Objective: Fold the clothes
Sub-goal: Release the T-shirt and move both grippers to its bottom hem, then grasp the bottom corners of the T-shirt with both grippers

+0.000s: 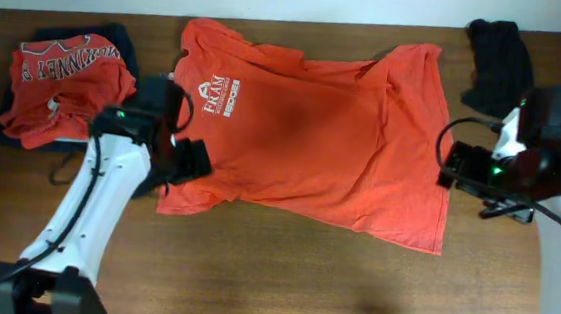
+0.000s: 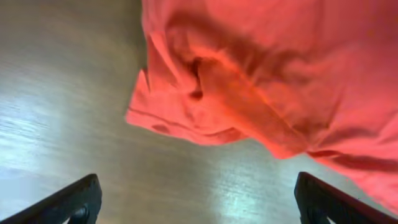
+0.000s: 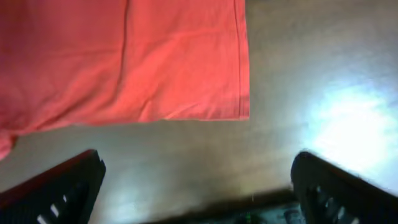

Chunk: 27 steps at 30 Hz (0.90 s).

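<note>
Dark wooden tabletop (image 1: 282,267) carries an orange T-shirt (image 1: 313,129) spread flat across its middle with the printed logo facing up. A folded red shirt (image 1: 65,85) lies on a dark garment (image 1: 124,39) at the far left, and a black garment (image 1: 499,59) is bunched at the far right corner. The left tool (image 2: 199,196) hovers by the T-shirt's rumpled near-left sleeve, fingers spread wide with nothing between them, while the right tool (image 3: 199,186) hangs just off the hem corner on the right, likewise wide open and empty.
</note>
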Motion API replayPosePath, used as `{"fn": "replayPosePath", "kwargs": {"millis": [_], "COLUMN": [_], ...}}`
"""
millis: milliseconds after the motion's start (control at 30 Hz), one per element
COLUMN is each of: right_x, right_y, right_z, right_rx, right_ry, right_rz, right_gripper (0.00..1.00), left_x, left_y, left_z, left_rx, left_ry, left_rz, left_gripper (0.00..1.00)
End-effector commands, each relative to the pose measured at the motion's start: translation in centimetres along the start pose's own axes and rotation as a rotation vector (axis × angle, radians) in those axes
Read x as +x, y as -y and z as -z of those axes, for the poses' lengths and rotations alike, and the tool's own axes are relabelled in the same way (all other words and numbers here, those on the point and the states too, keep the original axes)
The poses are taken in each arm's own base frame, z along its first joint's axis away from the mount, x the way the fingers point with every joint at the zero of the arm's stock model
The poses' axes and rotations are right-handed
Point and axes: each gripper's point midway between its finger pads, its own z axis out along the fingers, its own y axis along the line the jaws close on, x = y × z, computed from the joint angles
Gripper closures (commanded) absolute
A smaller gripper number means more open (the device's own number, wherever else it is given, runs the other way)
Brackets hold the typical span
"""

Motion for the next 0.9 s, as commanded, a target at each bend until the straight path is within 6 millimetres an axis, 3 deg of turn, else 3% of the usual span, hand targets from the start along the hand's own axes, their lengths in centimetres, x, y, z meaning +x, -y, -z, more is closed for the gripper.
{"fn": "replayPosePath", "kwargs": {"millis": [0, 100, 167, 433, 633, 867], "right_x": [1.3, 2.1, 2.5, 2.3, 2.1, 2.2], "right_y": [0.1, 0.3, 0.5, 0.5, 0.4, 0.4], "right_z": [-2.0, -3.5, -4.1, -4.5, -4.5, -4.5], "right_rx": [-0.011, -0.005, -0.002, -0.004, -0.006, -0.006], "right_ry": [-0.049, -0.082, -0.095, -0.088, -0.080, -0.081], "right_rz": [-0.012, -0.015, -0.015, -0.003, -0.003, -0.003], "right_gripper": [0.01, 0.01, 0.01, 0.01, 0.01, 0.01], "left_x": [1.9, 2.9, 3.5, 4.5, 4.2, 2.7], "left_y": [-0.3, -0.9, -1.3, -3.1, -3.9, -4.4], "left_z": [-2.1, -3.3, -4.0, -7.1, -8.9, -9.2], "left_rx": [0.013, -0.003, -0.018, -0.076, -0.094, -0.127], "left_ry": [-0.060, -0.086, -0.100, -0.071, -0.011, 0.068], "left_rz": [0.037, 0.038, 0.038, 0.038, 0.038, 0.039], "left_gripper": [0.06, 0.11, 0.19, 0.48, 0.49, 0.48]}}
